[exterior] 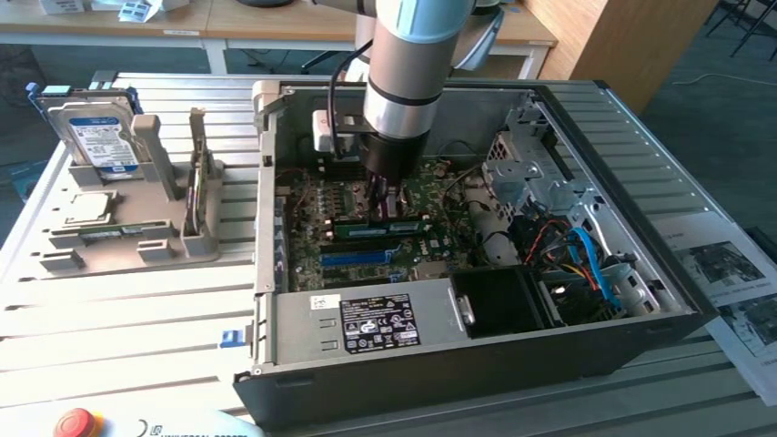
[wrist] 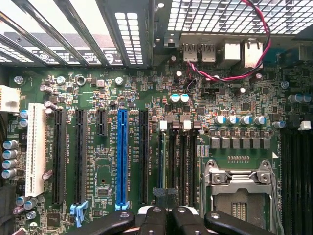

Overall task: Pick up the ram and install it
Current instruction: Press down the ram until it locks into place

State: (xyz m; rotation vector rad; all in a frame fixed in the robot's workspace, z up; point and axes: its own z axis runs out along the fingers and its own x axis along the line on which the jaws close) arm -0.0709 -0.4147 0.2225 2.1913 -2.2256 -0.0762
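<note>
The ram (exterior: 386, 227) is sitting down on the motherboard (exterior: 419, 196) inside the open PC case (exterior: 631, 182), a green stick with a white label lying lengthwise right under the gripper (exterior: 386, 202), just above the blue slot (exterior: 356, 258) as the exterior view frames it. The arm (exterior: 407, 73) is coming straight down into the case, and it's looking tight in there: the case wall is standing close on the exterior view's left, the drive cage and a tangle of cables (exterior: 583, 255) are crowding the right, and the power supply (exterior: 364, 323) is boxing in the near edge. The only real open room is straight up. The gripper's fingers are pinched together, tips right at the top edge of the stick; whether they're actually squeezing it, I can't tell. In the wrist view the black fingers (wrist: 154, 220) are hanging over the row of memory slots (wrist: 177, 164), between the blue PCIe slot (wrist: 121, 156) and the empty CPU socket (wrist: 239, 188).
</note>
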